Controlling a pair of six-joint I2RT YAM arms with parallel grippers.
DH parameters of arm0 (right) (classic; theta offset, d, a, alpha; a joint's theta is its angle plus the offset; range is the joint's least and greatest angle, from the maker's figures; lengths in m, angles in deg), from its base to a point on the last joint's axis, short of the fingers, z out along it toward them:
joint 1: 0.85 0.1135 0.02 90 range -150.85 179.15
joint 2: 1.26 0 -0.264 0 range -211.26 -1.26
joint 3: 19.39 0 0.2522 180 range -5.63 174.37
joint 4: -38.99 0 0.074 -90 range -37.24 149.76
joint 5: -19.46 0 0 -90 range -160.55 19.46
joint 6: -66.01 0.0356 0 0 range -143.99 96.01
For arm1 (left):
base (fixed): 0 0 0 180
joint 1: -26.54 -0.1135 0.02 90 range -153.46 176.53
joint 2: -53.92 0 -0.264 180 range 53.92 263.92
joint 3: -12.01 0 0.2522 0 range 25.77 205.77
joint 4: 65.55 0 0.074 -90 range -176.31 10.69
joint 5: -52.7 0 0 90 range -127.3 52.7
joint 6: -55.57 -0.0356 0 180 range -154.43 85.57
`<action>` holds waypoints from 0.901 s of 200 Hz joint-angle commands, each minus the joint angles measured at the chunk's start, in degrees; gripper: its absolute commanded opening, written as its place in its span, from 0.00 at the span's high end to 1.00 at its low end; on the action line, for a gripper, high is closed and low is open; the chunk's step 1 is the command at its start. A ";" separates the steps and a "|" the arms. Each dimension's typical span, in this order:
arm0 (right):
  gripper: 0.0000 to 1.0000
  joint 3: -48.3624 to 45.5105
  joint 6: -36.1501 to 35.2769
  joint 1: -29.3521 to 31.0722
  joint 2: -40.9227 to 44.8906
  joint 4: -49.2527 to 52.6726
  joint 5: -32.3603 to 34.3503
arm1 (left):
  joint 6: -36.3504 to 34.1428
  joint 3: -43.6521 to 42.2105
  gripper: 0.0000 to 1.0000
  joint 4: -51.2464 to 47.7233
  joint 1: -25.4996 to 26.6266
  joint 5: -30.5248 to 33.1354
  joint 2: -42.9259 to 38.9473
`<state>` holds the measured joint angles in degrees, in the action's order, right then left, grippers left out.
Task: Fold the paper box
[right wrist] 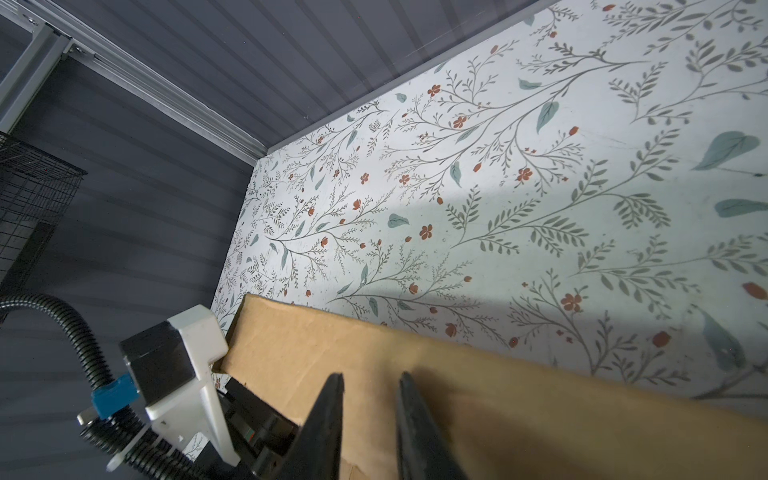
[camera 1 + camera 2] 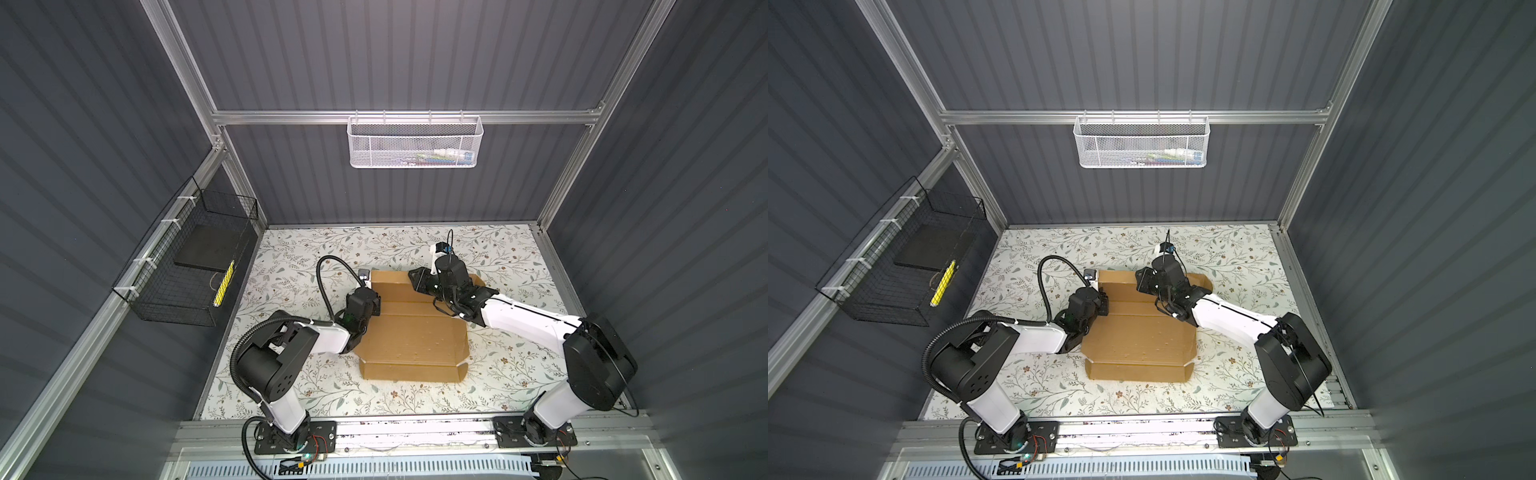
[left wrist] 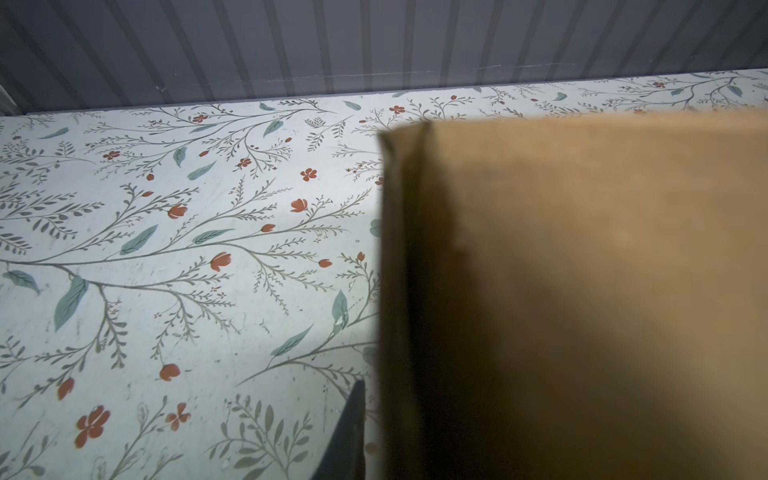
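The paper box (image 2: 415,332) is a plain brown corrugated sheet, only partly formed. It lies in the middle of the floral-patterned desk (image 2: 519,374), between the two arms. In both top views its broad base panel rests flat, dotted with small pale specks and crossed by parallel creases toward the rear. The near flap lies flat toward the arm bases and has a chamfered right corner. The right side wall is raised a little, and the rear panel stands up.

The right end effector (image 1: 370,376) reaches over the rear panel. Its two dark fingers stand slightly apart and lie in front of that panel's inner face.

The left end effector (image 2: 376,304) sits at the box's left edge. In the left wrist view one dark finger (image 3: 351,428) shows just beside the raised, blurred cardboard wall (image 3: 582,291). The other finger is hidden behind the wall, so I cannot tell whether the wall is clamped.

A black wire basket (image 2: 187,266) hangs on the left wall and a white mesh basket (image 2: 415,141) on the rear rail.
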<state>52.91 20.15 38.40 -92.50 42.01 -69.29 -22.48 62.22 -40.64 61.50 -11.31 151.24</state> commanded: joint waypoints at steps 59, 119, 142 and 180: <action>0.74 -1.06 0.24 -0.04 -0.79 2.74 -0.82 | 1.50 1.79 0.95 -1.67 0.72 2.74 1.04; 0.74 -1.11 0.32 -0.03 -0.71 2.74 -0.90 | 2.12 1.70 0.90 -2.18 0.81 2.67 0.55; 0.74 -1.21 0.24 -0.04 -0.60 2.83 -0.84 | 2.29 1.54 0.86 -2.77 0.81 2.91 0.16; 0.74 -1.41 0.24 -0.02 -0.36 2.92 -0.55 | 2.47 0.84 0.76 -3.21 0.86 3.66 -1.31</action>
<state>52.87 20.17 38.40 -92.50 42.03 -69.31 -20.91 62.64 -41.71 62.22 -9.16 151.30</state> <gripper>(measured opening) 0.261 0.216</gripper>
